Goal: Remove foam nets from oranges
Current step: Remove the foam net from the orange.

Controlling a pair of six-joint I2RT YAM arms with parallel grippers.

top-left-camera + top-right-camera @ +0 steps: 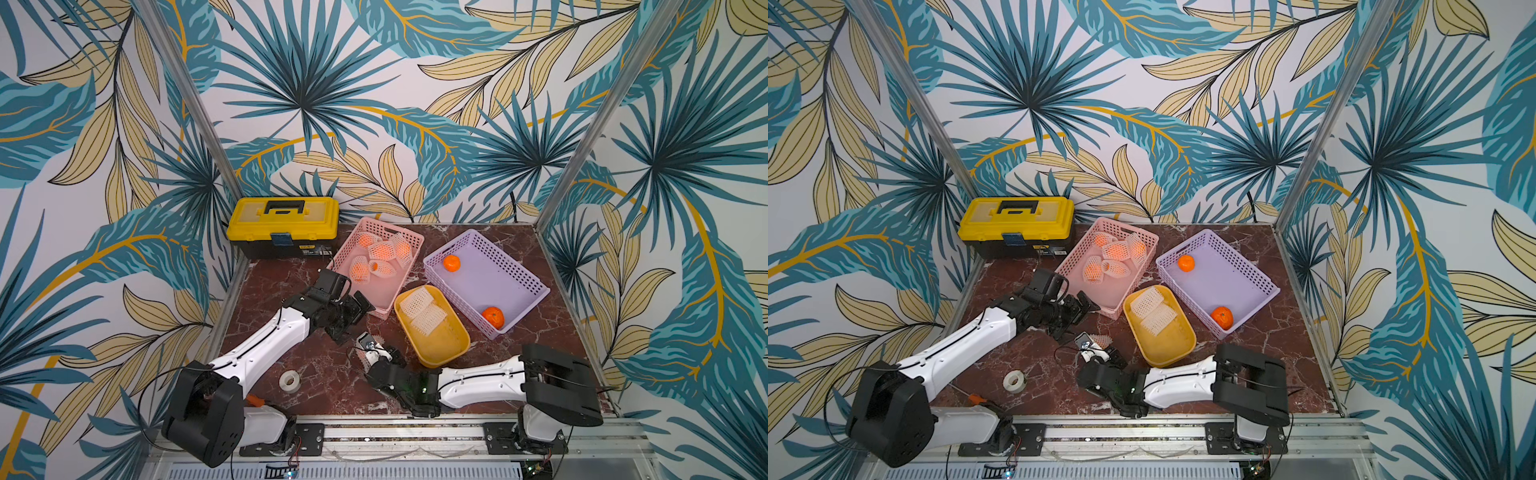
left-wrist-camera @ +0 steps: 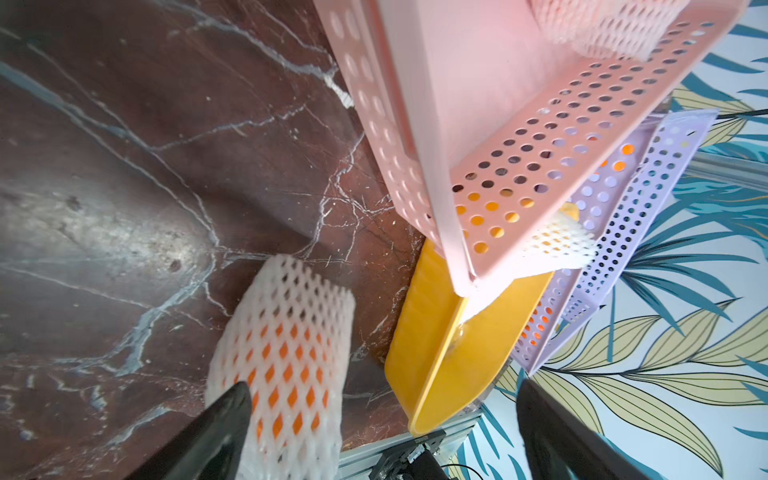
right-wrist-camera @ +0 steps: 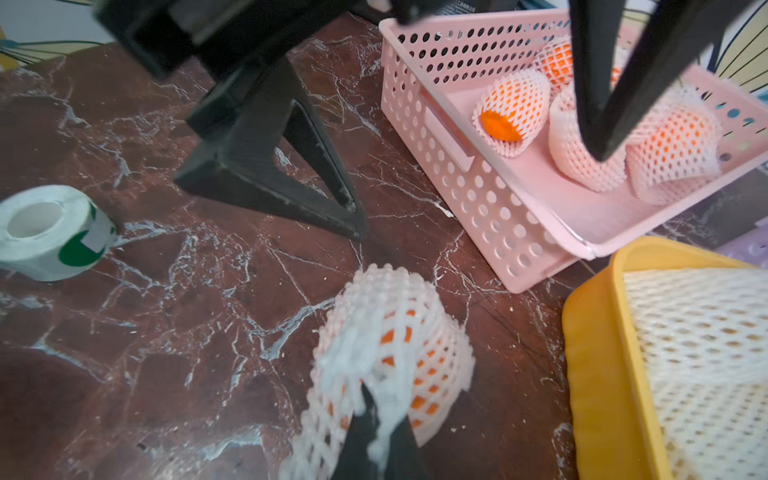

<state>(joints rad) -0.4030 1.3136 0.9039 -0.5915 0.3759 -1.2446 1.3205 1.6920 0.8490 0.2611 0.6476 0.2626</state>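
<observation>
Purple basket [image 1: 528, 282], far right: two bare oranges [image 1: 451, 263]. Pink basket [image 3: 478, 195], far centre: several netted oranges [image 1: 382, 249]. Yellow tray [image 1: 440, 353]: empty nets [image 1: 417, 301]. Left gripper [image 1: 359, 309] spread wide, empty. Right gripper [image 3: 380, 411] pinches the foam net [image 3: 395, 316] on the orange [image 3: 417, 401], on the table [image 1: 332, 370] near centre. Risk: the thin pinch slips or tears, or the unbraced fruit drags along and rolls.

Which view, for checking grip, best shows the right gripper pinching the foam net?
Right wrist view: the right gripper is shut on a bunched fold of the foam net, close up. Left wrist view shows the net, not the pinch; both top views show it small, partly hidden.
</observation>
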